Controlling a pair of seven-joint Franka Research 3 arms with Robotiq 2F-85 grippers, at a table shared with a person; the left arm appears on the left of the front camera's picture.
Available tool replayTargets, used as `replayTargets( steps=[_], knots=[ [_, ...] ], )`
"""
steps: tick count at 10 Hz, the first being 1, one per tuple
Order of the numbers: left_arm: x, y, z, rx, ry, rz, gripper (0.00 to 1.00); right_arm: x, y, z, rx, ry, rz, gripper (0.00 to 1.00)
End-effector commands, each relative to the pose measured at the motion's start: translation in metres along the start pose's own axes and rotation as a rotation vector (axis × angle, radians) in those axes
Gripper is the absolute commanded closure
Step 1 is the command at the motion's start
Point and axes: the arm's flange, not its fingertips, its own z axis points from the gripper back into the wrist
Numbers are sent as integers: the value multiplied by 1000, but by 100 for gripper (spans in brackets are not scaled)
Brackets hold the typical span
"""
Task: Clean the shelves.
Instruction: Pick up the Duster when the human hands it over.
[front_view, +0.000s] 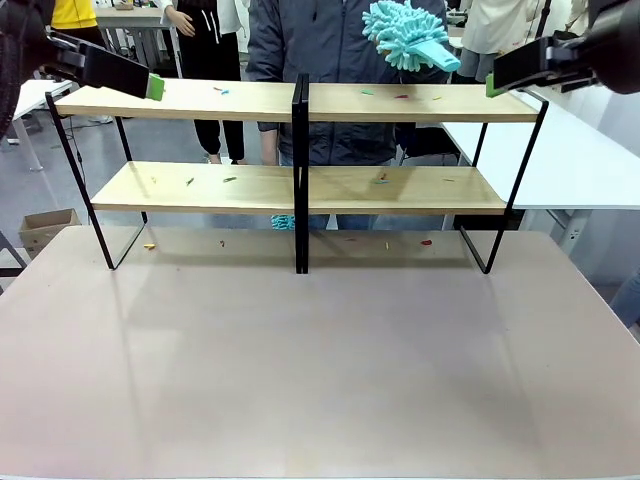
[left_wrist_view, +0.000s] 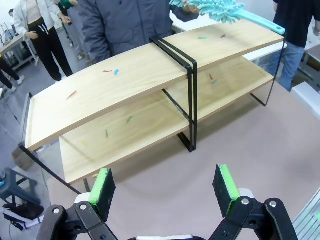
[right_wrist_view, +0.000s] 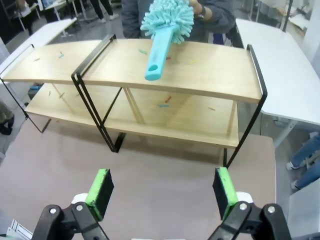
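Hovering spread — left gripper (left_wrist_view: 163, 171), right gripper (right_wrist_view: 161, 172) | shelves (front_view: 200, 100) speckled | duster (right_wrist_view: 165, 22) half-hides person's hand (right_wrist_view: 200, 9)

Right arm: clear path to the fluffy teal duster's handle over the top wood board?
Probably yes. The right gripper is open and faces the fluffy teal duster, whose handle points toward it over the light-wood top board; nothing stands between. A person's hand holds the head end.

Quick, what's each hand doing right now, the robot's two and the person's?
Left hand: open, empty.
Right hand: open, empty.
Person's hand: holding the duster.
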Motion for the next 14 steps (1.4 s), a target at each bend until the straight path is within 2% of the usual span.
replayTargets(
  steps=[1,5,11,14],
  knots=[
    [1,0,1,2,-10,-1,0,-1,6,-9,16,-6,-13,0],
    [1,0,1,2,-10,-1,0,-4,17,-22,29,-35,90,0],
    [1,0,1,2,-10,-1,0,-13,28,-32,-43,-21,123,0],
    [1,0,1,2,-10,-1,0,-26,26,-23,-44,-26,135,0]
  ],
)
